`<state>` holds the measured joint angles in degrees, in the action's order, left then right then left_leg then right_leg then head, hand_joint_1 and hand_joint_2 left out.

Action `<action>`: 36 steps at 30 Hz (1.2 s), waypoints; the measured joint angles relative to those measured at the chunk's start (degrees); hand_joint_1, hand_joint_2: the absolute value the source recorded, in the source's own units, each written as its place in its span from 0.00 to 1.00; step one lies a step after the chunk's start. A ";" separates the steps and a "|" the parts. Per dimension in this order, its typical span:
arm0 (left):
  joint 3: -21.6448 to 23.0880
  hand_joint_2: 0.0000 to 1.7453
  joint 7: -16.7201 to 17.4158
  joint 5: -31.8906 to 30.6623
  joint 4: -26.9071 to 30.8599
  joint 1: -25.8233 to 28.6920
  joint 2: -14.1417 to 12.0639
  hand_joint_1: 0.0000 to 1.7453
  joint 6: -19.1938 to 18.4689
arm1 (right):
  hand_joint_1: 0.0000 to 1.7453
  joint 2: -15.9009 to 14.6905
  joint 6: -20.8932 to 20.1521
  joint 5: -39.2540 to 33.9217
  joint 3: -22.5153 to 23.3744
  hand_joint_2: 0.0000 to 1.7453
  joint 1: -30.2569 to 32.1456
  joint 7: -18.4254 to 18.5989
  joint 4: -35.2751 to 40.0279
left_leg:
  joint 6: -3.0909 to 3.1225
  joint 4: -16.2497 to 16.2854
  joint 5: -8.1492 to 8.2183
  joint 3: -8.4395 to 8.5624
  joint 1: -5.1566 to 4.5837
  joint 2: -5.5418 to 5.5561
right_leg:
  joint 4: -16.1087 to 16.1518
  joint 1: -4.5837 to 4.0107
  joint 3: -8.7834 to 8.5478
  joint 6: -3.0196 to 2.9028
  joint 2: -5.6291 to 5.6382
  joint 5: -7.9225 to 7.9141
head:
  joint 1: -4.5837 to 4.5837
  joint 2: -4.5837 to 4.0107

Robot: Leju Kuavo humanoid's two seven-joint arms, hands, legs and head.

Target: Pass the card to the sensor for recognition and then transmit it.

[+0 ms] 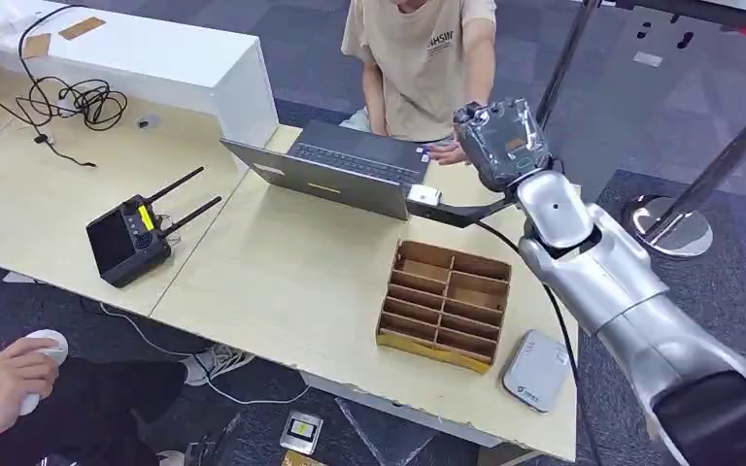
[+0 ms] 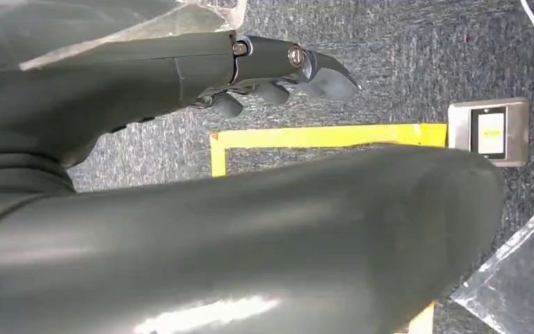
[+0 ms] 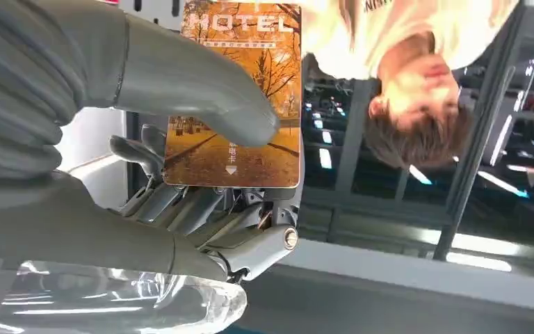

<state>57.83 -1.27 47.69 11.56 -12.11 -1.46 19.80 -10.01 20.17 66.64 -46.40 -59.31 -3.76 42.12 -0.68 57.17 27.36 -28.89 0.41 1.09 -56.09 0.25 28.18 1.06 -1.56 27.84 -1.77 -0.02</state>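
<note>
My right hand (image 1: 500, 141) is raised over the far edge of the table, beside the laptop and close to the seated person. In the right wrist view, this hand (image 3: 201, 174) pinches an orange hotel card (image 3: 240, 104) between the thumb and the fingers, with the card's printed face towards the camera. A flat grey-white sensor pad (image 1: 536, 369) lies at the table's near right corner, much nearer to me than the hand. My left hand (image 2: 278, 73) hangs over the carpet, holding nothing, its fingers loosely extended.
A person in a beige shirt (image 1: 423, 58) sits behind the open laptop (image 1: 345, 170), one hand (image 1: 447, 150) near my right hand. A wooden divider tray (image 1: 445, 303) stands mid-table, a black antenna controller (image 1: 131, 238) to the left. A small device (image 2: 490, 131) lies on the floor.
</note>
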 joint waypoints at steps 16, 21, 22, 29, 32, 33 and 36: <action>0.92 0.00 0.02 -0.70 0.00 -0.03 0.02 0.00 -0.11 | 0.88 0.09 3.39 1.44 -2.14 1.00 0.00 0.20 -5.49 | 0.00 0.02 0.00 0.01 0.00 -0.01 | 0.00 0.00 0.00 -0.01 0.01 -0.01 | -0.02 0.00; 1.03 0.00 0.04 -0.98 0.00 -0.05 0.02 0.00 -0.09 | 0.00 0.20 4.46 1.42 -2.21 1.00 0.20 0.50 -6.65 | 0.00 0.02 0.00 0.01 0.00 -0.01 | 0.00 0.00 0.00 -0.01 0.01 -0.01 | -0.02 0.00; 1.07 0.00 0.22 -1.14 0.00 -0.05 0.02 0.00 -0.09 | 0.00 0.24 4.50 1.05 -2.19 0.00 0.31 0.52 -6.84 | 0.00 0.02 0.00 0.01 0.00 -0.01 | 0.00 0.00 0.00 -0.01 0.01 -0.01 | 0.00 0.00; 1.29 1.00 0.72 -1.38 0.00 0.02 0.00 0.00 0.09 | 0.00 0.18 7.36 -4.69 -0.90 0.00 0.33 0.20 -7.32 | 0.00 0.04 0.00 0.01 0.00 -0.02 | 0.00 0.00 0.00 -0.01 0.01 -0.01 | -0.02 0.00; 1.29 1.00 0.63 -1.35 -0.02 0.21 0.00 0.00 0.20 | 0.00 -0.39 8.24 -8.59 0.88 0.00 0.28 0.26 -5.90 | 0.00 0.06 0.00 0.01 0.00 -0.02 | 0.00 0.01 0.00 -0.01 0.01 -0.02 | 0.00 0.00; 1.29 1.00 0.63 -1.36 -0.02 0.29 0.00 0.00 0.26 | 0.00 -0.72 8.37 -9.42 1.55 0.00 0.28 0.35 -5.23 | 0.00 0.07 0.00 0.00 -0.01 -0.01 | 0.00 0.01 0.00 -0.01 0.01 -0.02 | 0.00 0.00; 1.29 1.00 0.59 -1.27 -0.02 0.53 -0.02 0.00 0.33 | 0.00 -1.55 8.57 -11.41 3.25 0.00 0.34 0.70 -3.15 | 0.00 0.08 0.00 0.00 -0.01 -0.02 | 0.00 0.01 0.00 -0.01 0.01 -0.02 | 0.00 0.00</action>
<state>59.12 -0.68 46.42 11.54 -11.58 -1.49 20.13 -11.56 28.74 55.24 -43.15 -58.97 -3.06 38.97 -0.68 57.25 27.36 -28.88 0.41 1.07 -56.09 0.26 28.18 1.05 -1.54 27.82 -1.77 -0.02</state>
